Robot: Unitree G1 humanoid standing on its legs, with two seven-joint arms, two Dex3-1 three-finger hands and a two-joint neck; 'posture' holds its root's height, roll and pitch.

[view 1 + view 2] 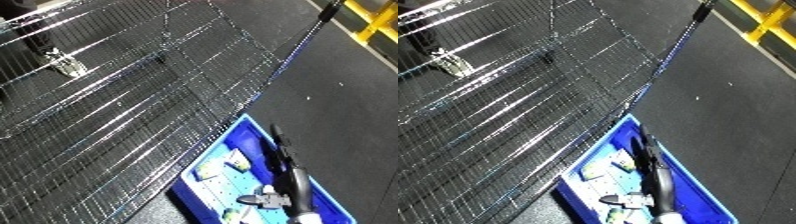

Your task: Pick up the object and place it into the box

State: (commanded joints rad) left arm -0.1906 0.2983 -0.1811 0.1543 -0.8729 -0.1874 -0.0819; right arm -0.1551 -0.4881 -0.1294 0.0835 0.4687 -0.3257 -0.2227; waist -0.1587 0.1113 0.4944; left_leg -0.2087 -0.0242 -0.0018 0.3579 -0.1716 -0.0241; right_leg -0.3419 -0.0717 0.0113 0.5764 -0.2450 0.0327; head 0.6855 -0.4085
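The blue bin [258, 131] sits on the dark floor at the lower right, beside the edge of a wire mesh surface [133, 125]. Several white and green packets [235, 161] lie inside it. My right hand [281, 150] reaches over the bin's inside from the bottom edge on a silver forearm [300, 186]; its black fingers are stretched out straight along the bin, with nothing seen between them. A small grey and black part [266, 199] shows beside the wrist, and I cannot tell what it is. My left hand shows in no view.
A small pale thing [67, 64] lies on or under the mesh at the upper left, next to a dark shape [35, 42]. A yellow barrier [378, 22] and a black post [329, 11] stand at the upper right. Dark floor [338, 95] lies right of the mesh.
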